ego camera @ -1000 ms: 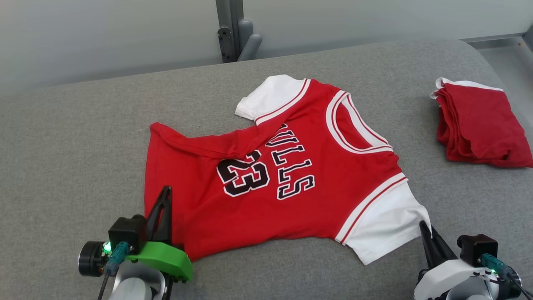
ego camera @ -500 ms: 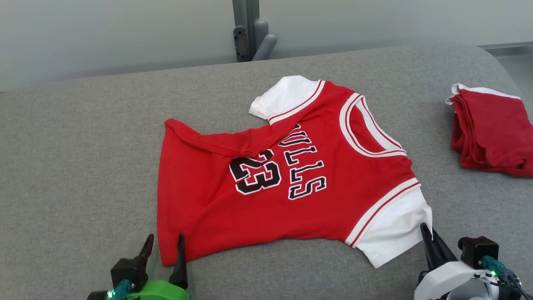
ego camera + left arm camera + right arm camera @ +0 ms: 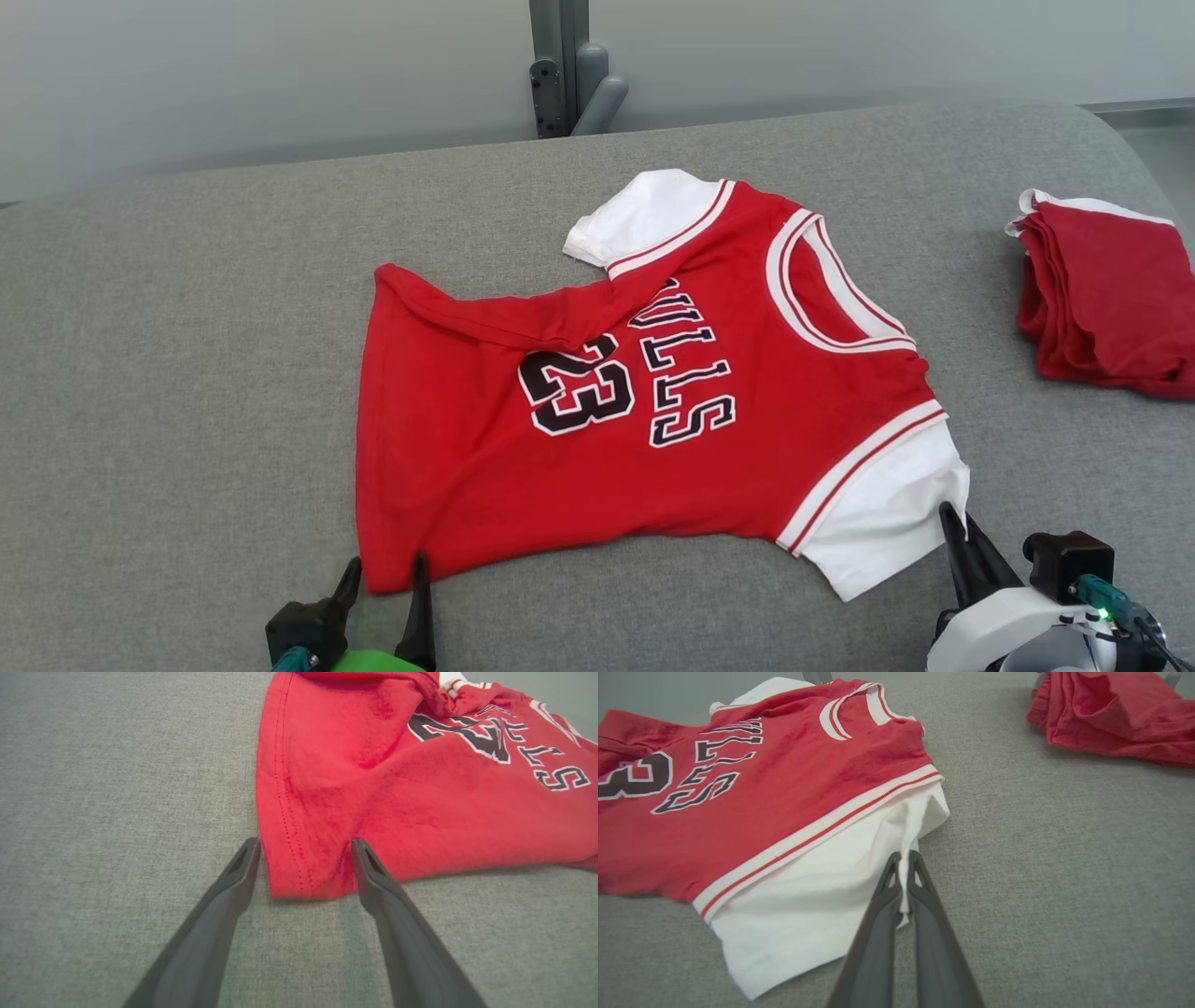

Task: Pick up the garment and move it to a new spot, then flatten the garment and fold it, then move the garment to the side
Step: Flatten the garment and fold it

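Observation:
The garment [image 3: 635, 411] is a red jersey with white sleeves and black "23" lettering, spread on the grey surface. Its upper edge near the far sleeve is folded over. My left gripper [image 3: 386, 567] stands open at the bottom left corner of the hem [image 3: 299, 877], its fingers either side of the corner and holding nothing. My right gripper [image 3: 950, 513] is shut on the edge of the near white sleeve [image 3: 906, 858], a pinch of white cloth caught between the fingers [image 3: 924, 891].
A pile of folded red garments [image 3: 1106, 294] with a white edge lies at the far right of the grey cushioned surface [image 3: 187, 373]. A grey metal post [image 3: 560, 65] stands behind the surface, against the pale wall.
My left gripper has come down around the hem corner, opened and drawn back toward the near edge. The right gripper keeps its pinch on the sleeve. The camera has shifted slightly.

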### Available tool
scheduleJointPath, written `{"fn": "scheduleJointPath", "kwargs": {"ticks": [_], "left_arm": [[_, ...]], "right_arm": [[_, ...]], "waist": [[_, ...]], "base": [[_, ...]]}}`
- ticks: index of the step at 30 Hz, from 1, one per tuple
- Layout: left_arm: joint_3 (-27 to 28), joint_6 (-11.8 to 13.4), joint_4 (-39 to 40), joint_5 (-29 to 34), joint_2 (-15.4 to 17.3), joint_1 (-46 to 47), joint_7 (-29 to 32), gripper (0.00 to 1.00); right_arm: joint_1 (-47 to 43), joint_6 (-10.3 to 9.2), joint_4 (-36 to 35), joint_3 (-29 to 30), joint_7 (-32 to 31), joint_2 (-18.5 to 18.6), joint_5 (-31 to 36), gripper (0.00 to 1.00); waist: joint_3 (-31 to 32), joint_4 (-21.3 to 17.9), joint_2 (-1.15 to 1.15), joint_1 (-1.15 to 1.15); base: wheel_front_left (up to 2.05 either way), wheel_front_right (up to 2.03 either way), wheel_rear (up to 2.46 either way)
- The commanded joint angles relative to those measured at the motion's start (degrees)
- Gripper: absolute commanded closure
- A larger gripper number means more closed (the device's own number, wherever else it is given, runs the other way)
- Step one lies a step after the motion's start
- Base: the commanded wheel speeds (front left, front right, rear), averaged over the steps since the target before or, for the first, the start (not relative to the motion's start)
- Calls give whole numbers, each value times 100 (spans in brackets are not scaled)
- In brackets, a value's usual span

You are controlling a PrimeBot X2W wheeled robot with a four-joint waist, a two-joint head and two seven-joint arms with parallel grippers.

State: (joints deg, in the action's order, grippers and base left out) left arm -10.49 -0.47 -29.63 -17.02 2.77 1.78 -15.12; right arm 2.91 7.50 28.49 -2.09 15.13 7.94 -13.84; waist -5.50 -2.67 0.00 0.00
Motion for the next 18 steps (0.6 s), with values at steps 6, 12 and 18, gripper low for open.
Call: {"fn": "scheduleJointPath", "kwargs": {"ticks": [6,12,18], "left_arm": [[-14,88,-201,63,21,36,1,0],[-73,2,-150,64,24,77,1,56],[-64,-108,53,297,24,162,0,100]], "right_arm": [[24,-3,-18,12,-1,-10,33,100],[28,-3,-11,11,-1,21,-5,100],[39,-3,-1,1,-1,20,-5,100]], "waist": [[-6,-26,0,0],[-10,-2,0,0],[5,17,0,0]], "base": [[0,0,0],[0,0,0],[0,0,0]]}}
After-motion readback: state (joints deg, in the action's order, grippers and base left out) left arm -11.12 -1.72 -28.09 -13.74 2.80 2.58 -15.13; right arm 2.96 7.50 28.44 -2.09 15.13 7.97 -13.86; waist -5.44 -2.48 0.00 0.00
